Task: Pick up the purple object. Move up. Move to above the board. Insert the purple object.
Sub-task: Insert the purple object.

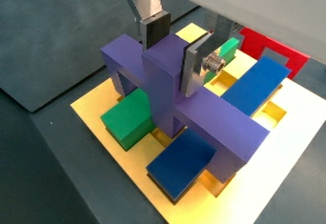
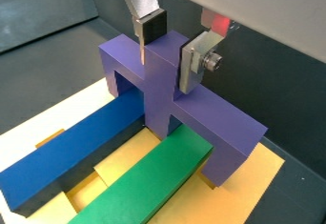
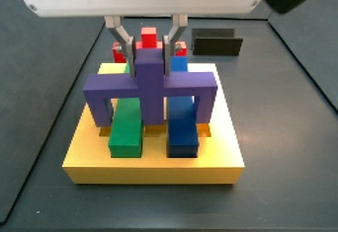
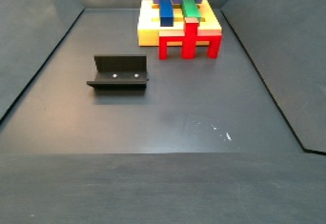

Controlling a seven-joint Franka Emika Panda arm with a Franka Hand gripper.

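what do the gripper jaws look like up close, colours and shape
The gripper has two flat silver metal plates as jaws, each faced with a dark pad. In a wrist view one plate shows a round bolt on its outer side. In a side view thin pale finger arms angle down from a white housing.

Even, diffuse overhead lighting is observed in all views. Soft shadows are cast beneath the purple object [image 3: 150,86]. The gripper [image 1: 174,45] fingers are rendered sharp, well exposed at close range.
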